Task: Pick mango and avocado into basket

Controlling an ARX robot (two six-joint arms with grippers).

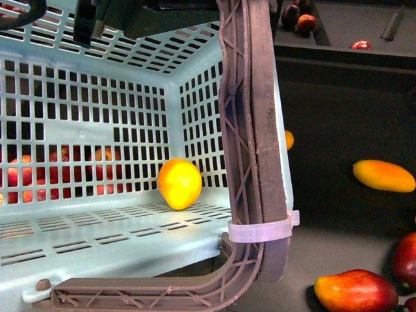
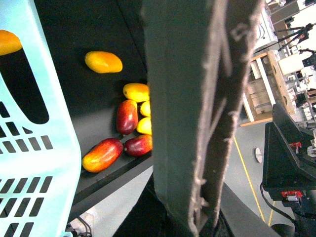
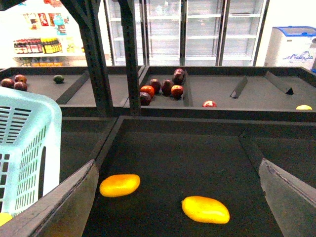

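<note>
Bright-yellow oval mango [image 1: 180,184] lies inside light-teal slotted plastic basket [image 1: 84,117]. Small dark-green fruit, likely avocado [image 3: 59,79], sits in far bin [image 3: 39,91], well apart, about 11 o'clock from right gripper [image 3: 177,165]; long axis too small to tell. Right jaws spread, empty. Left gripper grasps basket's brown ribbed handle [image 2: 197,123].

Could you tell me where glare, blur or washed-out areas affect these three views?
Front view: the mango in the basket glows, its skin overexposed. Left wrist view: the basket's handle, very close, is soft and blocks the middle. Right wrist view: the shelves at the back are washed out.
</note>
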